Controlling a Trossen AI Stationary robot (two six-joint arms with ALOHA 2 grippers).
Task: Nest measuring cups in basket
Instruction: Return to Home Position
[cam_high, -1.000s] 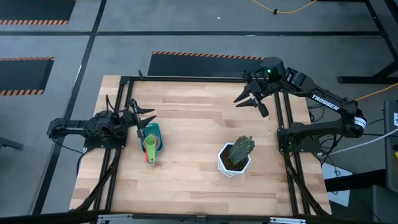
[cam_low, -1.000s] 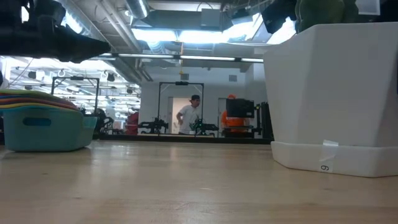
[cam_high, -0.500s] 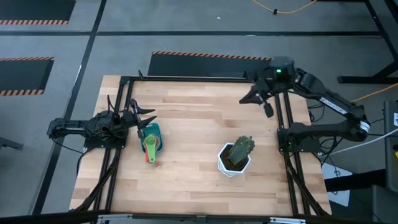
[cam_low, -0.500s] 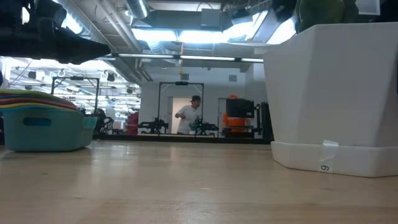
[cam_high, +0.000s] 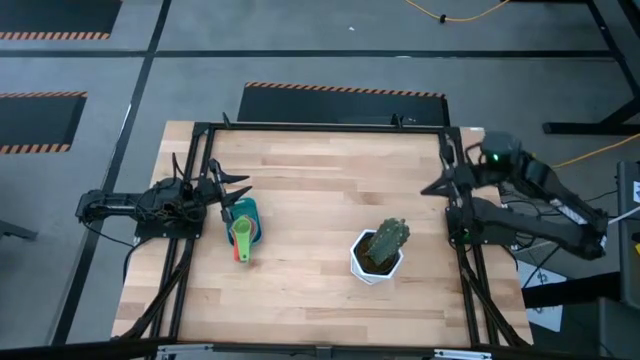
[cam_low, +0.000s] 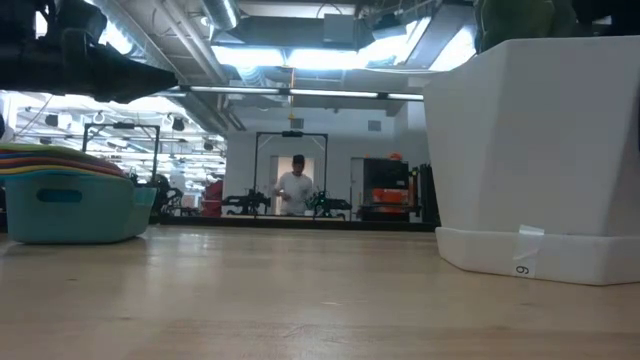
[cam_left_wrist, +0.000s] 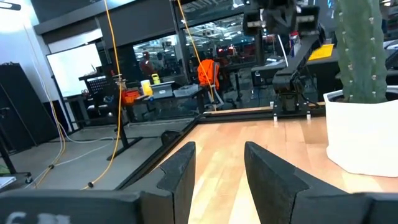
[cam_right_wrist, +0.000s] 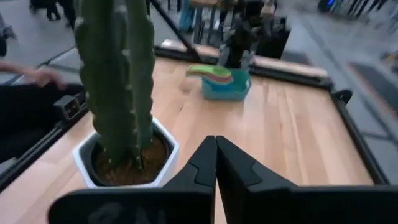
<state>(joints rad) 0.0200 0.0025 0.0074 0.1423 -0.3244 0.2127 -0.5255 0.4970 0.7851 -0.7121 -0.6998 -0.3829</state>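
Observation:
The teal basket (cam_high: 250, 222) stands on the table's left part, with the measuring cups (cam_high: 241, 236) nested inside it. A green cup lies on top, its handle sticking out over the basket's near side. The low view shows the stacked cup rims (cam_low: 50, 160) above the basket (cam_low: 70, 208). My left gripper (cam_high: 240, 190) is open just far-left of the basket, level, with nothing between its fingers (cam_left_wrist: 180, 177). My right gripper (cam_high: 428, 189) is shut and empty at the table's right edge; in its wrist view it (cam_right_wrist: 216, 163) points past the cactus toward the basket (cam_right_wrist: 227, 89).
A white hexagonal pot (cam_high: 372, 260) with a green cactus (cam_high: 388, 238) stands right of centre, between my right gripper and the basket. A dark frame (cam_high: 320, 127) runs around the tabletop. Bare wood lies in the middle and near parts. A person's hand (cam_right_wrist: 38, 76) shows beyond the table edge.
My right gripper has shut its fingers with nothing between them. It has drawn back from the table's far right corner toward the right edge and nearer, sinking a little. The basket, the cups and my left gripper have stayed put.

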